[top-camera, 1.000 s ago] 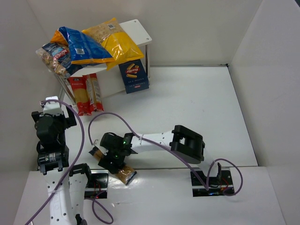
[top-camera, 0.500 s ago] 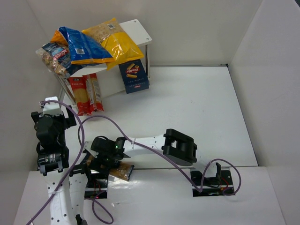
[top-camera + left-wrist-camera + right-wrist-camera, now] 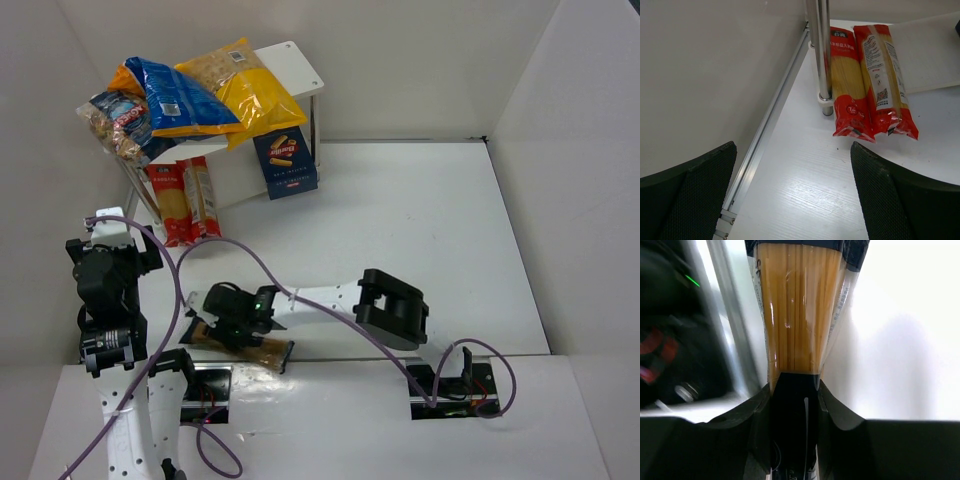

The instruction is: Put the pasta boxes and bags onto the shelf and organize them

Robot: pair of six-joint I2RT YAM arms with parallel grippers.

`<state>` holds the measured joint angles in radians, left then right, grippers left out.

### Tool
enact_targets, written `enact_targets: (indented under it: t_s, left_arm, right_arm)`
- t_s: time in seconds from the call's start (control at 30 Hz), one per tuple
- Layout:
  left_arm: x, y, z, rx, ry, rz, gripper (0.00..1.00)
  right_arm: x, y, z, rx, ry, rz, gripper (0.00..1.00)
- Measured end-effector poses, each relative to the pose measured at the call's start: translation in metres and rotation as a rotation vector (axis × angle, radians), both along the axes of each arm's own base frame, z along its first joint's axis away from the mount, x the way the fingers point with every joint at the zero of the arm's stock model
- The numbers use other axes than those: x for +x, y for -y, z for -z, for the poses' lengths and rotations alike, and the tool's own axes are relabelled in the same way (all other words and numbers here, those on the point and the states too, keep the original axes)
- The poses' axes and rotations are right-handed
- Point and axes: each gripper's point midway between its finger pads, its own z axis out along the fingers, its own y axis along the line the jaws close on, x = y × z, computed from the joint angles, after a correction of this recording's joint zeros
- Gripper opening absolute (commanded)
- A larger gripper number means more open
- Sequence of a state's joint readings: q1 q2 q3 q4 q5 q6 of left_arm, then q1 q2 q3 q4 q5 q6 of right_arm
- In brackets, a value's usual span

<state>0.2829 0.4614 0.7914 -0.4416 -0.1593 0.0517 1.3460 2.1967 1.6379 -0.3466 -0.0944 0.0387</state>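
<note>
The shelf [image 3: 295, 62] stands at the far-left corner with bags [image 3: 185, 95] heaped on top. Near the near-left corner, the right gripper [image 3: 236, 322] clamps a spaghetti pack [image 3: 265, 350]. It's probably light, stiff, brittle and slick, so best gripped mid-length. The left gripper [image 3: 792, 175] gapes, empty. The pack has drawn slightly back from the near edge.

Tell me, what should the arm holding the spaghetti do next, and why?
Probably lift it clear of the table: the right gripper is shut on the spaghetti pack, which lies low at the near edge, far from the shelf.
</note>
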Motion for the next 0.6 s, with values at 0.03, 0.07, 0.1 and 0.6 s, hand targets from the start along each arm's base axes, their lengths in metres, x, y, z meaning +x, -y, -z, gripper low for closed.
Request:
enact_targets:
  t_s: [0.03,0.07,0.1,0.6]
  left_arm:
    - [0.000,0.000,0.000,0.000,0.000,0.000,1.00]
    - [0.000,0.000,0.000,0.000,0.000,0.000,1.00]
    - [0.000,0.000,0.000,0.000,0.000,0.000,1.00]
    - [0.000,0.001,0.000,-0.001,0.000,0.006,1.00]
  right_arm:
    - [0.006,0.010,0.000,-0.014,0.001,0.009,0.00]
    - [0.014,0.020,0.001,-0.030,0.003,0.021,0.00]
    - [0.024,0.030,0.000,-0.039,0.008,0.037,0.00]
    - [0.193,0.184,-0.003,-0.219,0.185,0.398,0.72]
